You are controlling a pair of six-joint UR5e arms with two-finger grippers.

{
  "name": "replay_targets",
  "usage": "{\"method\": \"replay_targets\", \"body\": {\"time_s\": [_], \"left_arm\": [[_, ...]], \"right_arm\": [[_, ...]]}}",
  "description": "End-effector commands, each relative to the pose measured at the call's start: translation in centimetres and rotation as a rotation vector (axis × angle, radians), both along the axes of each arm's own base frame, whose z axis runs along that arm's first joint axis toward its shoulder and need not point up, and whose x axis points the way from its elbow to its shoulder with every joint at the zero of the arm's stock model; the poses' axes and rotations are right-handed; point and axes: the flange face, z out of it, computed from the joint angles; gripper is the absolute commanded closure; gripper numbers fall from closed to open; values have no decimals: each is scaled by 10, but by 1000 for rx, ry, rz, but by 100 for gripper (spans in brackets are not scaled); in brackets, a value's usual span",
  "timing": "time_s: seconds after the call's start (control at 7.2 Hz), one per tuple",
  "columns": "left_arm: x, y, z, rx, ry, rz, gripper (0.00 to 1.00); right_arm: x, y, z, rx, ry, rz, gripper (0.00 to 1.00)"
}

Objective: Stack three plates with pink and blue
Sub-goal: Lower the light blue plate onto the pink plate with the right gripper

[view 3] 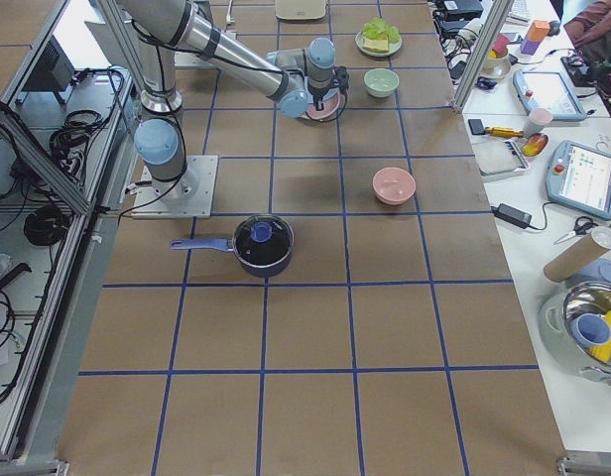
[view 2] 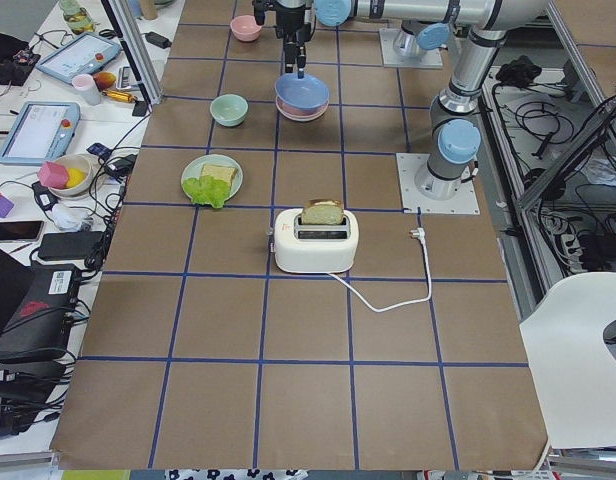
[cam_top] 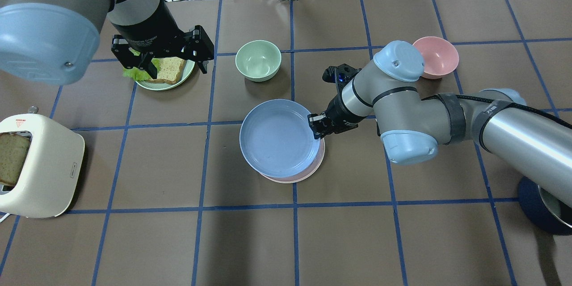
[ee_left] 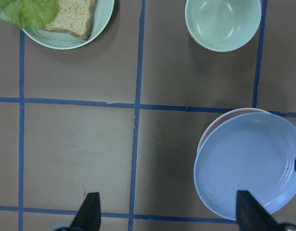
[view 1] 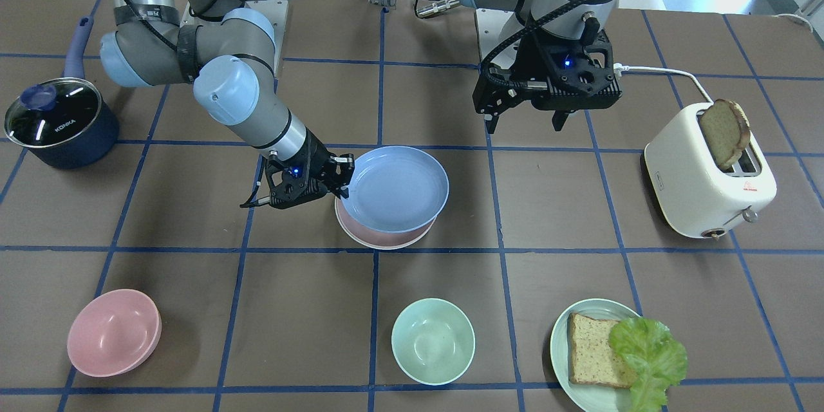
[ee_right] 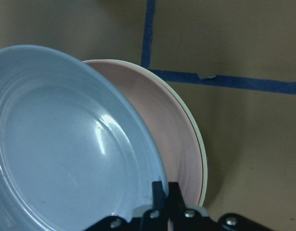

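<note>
While the right end effector (view 1: 344, 175) is clamped on the rim of the blue plate (view 1: 396, 188), the whole story sits at the middle of the surface (view 1: 553, 206), and it looks close to the finish.

Look at the right wrist view. The pink plate (ee_right: 160, 130) lies nested in the cream-white plate (ee_right: 202, 159), whose pale rim peeks out just beyond the pink edge. So two of the three are down and stacked, I'd say.

Now the third. The blue plate hangs over the pink one, tilted, with its gripped side raised. It is offset a little, so a crescent of pink shows along one side. Whether its opposite edge touches the pink plate, I cannot tell from these angles.

What's left, by my reading? Level the blue plate, settle it squarely into the pink one, let go of the rim and pull clear. That's the last plate, so the job is mostly done.

Over on the other side, the left end effector (view 1: 524, 121) hovers high with its fingers spread wide and nothing between them. It sits well apart from the stack and has no hand in this step.

The mint bowl (view 1: 432, 341), the pink bowl (view 1: 114, 333) and the green plate with bread and lettuce (view 1: 566, 360) sit off to the edge, well apart from the stack.
</note>
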Motion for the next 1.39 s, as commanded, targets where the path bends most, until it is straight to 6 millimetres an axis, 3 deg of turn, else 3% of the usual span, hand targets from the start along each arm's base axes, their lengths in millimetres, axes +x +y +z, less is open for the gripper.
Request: {"method": "replay_targets", "body": {"time_s": [0.0,0.14,0.42,0.56,0.83,0.97,1.11,1.25], "left_arm": [[0,0,0,1,2,0,0],[1,0,0,3,3,2,0],[1,1,0,6,2,2,0],[1,1,1,6,2,2,0],[1,1,1,6,3,2,0],[1,1,1,4,2,2,0],[1,1,2,1,2,2,0],[0,2,1,4,3,0,0]], "right_arm": [[-4,-4,2,-16,-9,18,94],[-7,-6,3,-21,-8,14,91],[-9,-6,-4,-7,-2,12,64],[-9,-6,-8,2,-3,11,50],[-9,-9,-5,-8,5,11,12],[-12,-16,10,-38,10,6,0],[-26,-28,27,-67,101,-13,0],[-45,-16,61,-78,229,-32,0]]}}
